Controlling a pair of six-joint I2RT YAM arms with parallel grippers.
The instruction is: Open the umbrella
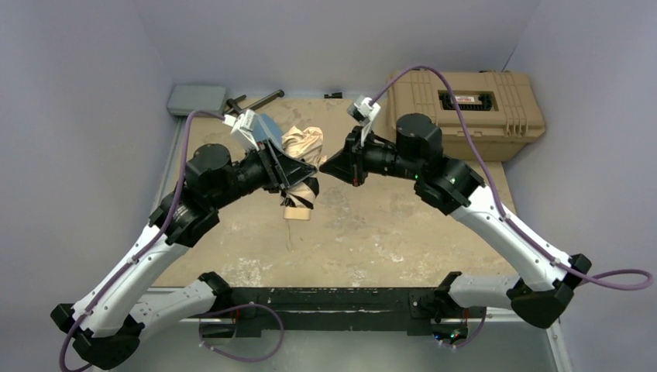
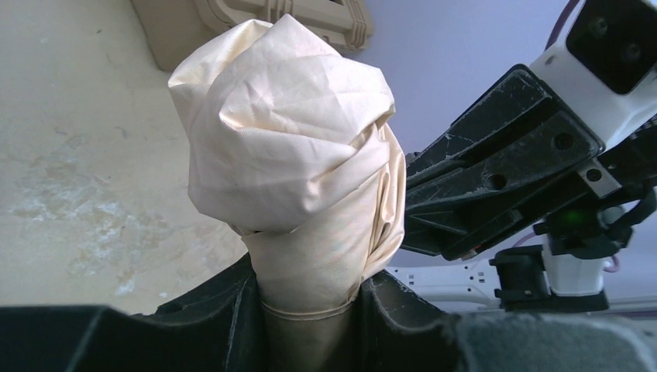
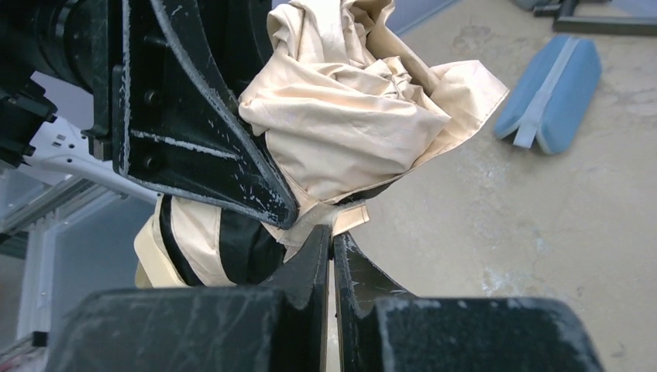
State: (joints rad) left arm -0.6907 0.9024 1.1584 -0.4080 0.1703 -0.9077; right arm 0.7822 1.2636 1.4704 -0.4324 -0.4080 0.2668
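Umbrella (image 1: 302, 147): folded and bundled, held above the desk's centre.
Left gripper (image 2: 310, 304): fingers clamped on the umbrella's lower bundle.
Right gripper (image 3: 331, 237): fingers together at the strap (image 3: 347, 219); cannot tell if it is pinched.
Risk: a pull without hold leaves the canopy wrapped.
Toolbox (image 1: 465, 101): far right corner, lid shut, contents hidden.
Pouch (image 3: 550, 93): closed, contents hidden.

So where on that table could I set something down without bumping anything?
Free: the bare sandy tabletop between the folded beige fabric umbrella and the black base rail. Crowded: the middle, where the left gripper and right gripper meet at the umbrella, and the far edge, with the tan plastic toolbox and blue fabric pouch.
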